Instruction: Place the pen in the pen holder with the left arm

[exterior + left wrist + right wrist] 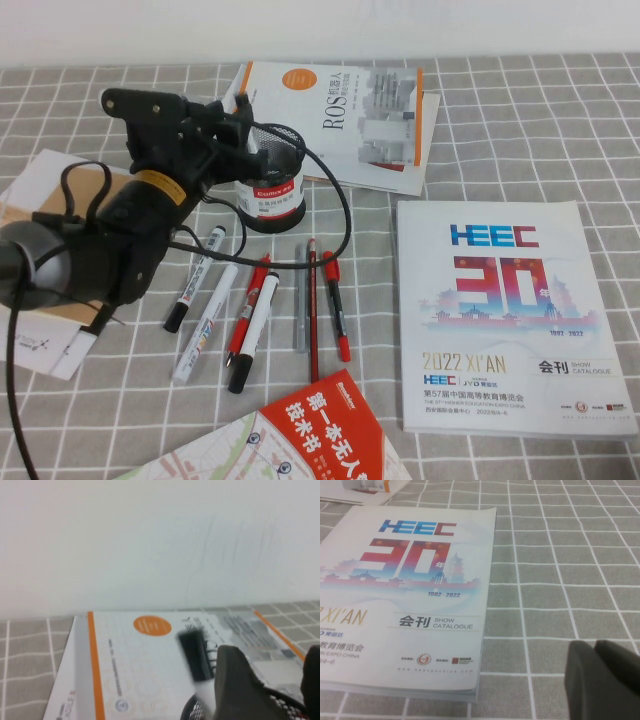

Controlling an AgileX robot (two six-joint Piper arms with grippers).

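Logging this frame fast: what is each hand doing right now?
Left hand: open, above the pen holder.
Right hand: closed, empty, beside the HEEC catalogue.

The left gripper [250, 125] hangs raised, jaws open; the right gripper [600, 672] sits low, jaws together.

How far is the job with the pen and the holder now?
Done: the left pincer is over the rim of the pen holder. In hand: nothing; the pincer is open above the mesh cup. The right pincer, shut, is beside the catalogue.
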